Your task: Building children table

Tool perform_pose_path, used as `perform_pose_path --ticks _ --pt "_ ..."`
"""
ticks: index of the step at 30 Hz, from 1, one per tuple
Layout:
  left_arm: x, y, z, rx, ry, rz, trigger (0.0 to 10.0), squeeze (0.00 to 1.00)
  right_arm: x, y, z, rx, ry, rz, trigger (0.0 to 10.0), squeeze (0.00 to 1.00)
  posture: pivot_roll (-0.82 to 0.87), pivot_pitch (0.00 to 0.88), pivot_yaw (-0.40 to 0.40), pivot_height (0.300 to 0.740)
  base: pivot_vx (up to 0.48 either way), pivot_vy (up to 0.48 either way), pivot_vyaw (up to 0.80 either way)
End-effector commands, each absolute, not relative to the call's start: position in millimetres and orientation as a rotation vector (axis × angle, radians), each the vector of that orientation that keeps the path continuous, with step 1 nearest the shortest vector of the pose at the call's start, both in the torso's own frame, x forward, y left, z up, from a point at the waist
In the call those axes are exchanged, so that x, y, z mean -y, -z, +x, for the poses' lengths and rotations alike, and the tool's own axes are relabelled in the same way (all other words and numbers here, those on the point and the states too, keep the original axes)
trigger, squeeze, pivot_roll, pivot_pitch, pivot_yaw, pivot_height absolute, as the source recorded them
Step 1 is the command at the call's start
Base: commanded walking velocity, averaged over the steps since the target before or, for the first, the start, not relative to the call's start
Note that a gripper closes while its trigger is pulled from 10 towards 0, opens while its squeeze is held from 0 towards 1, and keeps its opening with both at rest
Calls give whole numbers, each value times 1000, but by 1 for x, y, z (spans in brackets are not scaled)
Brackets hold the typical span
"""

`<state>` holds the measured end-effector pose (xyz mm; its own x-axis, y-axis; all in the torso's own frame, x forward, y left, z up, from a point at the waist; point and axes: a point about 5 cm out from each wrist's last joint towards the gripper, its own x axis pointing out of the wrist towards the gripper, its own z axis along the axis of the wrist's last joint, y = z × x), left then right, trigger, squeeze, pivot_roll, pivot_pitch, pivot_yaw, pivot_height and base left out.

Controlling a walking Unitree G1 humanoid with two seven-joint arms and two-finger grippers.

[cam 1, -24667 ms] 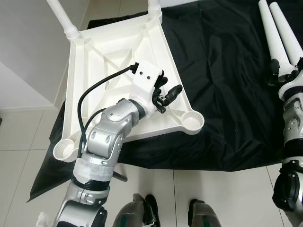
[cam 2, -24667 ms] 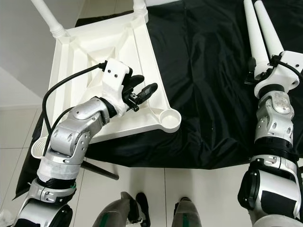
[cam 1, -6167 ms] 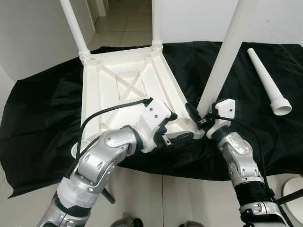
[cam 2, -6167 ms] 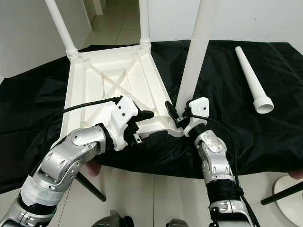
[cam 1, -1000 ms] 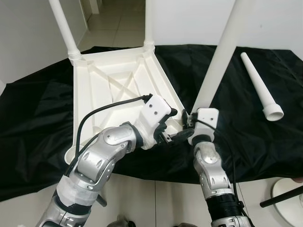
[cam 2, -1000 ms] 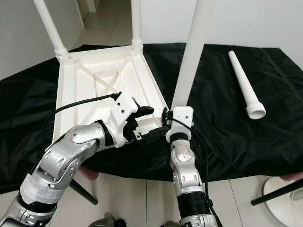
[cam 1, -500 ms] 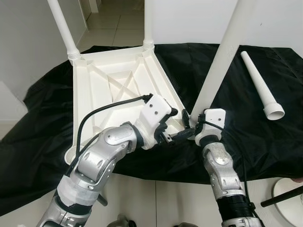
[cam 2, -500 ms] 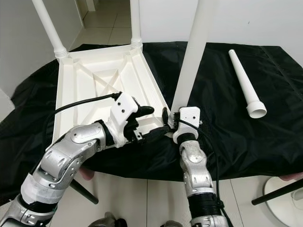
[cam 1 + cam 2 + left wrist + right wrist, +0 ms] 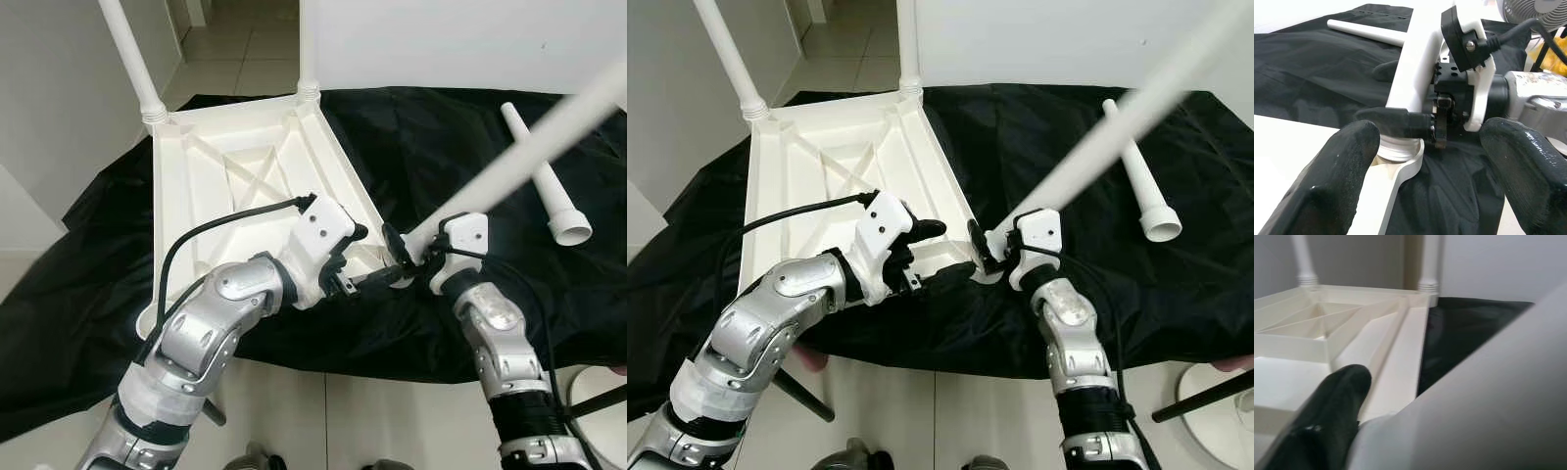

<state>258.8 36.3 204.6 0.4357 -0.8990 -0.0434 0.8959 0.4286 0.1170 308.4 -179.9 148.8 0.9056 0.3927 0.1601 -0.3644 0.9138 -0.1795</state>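
A white table top (image 9: 235,176) is laid upside down on a black cloth (image 9: 441,137) spread over a table. Two white legs are already fitted at its far corners, one at the far left (image 9: 132,59) and one at the far right (image 9: 309,49), and both stand straight up. A third leg (image 9: 529,147) is gripped near its thick end by the right gripper (image 9: 404,257), whose black fingers are closed around it. This leg is tilted far over to the right, and its thick end is placed at the socket in the near right corner of the table top (image 9: 1400,152). The left gripper (image 9: 361,257) is held just beside that same corner, on its left side. Its two fingers (image 9: 1347,171) are spread wide apart with nothing held between them, and the corner socket and the right gripper are seen between them in the left wrist view. A fourth leg (image 9: 544,181) is left lying flat on the cloth, well apart to the right, with its wide end turned toward the robot.
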Motion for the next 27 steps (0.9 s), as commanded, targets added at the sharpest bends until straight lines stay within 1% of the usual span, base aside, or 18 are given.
perform_pose_path --ticks 1,2,17,18,27 --pt "-35 -205 259 17 1132 136 10000 0 178 -153 313 210 -446 -161 3725 0 -44 38 98 740 0 0 0" --pt "-35 -205 259 19 1132 136 10000 0 179 -155 317 205 -467 -158 0 0 -43 28 94 740 0 0 0" --pt "-35 -206 259 26 1125 141 10000 0 174 -153 321 197 -564 -137 0 0 -29 6 82 740 0 0 0" --pt "-35 -206 258 27 1126 141 10000 0 173 -151 319 197 -574 -157 10000 0 -27 5 81 740 0 0 0" --pt "-37 -205 257 20 1119 137 10000 0 171 -137 312 176 -611 -235 10000 0 -26 16 83 740 0 0 0"
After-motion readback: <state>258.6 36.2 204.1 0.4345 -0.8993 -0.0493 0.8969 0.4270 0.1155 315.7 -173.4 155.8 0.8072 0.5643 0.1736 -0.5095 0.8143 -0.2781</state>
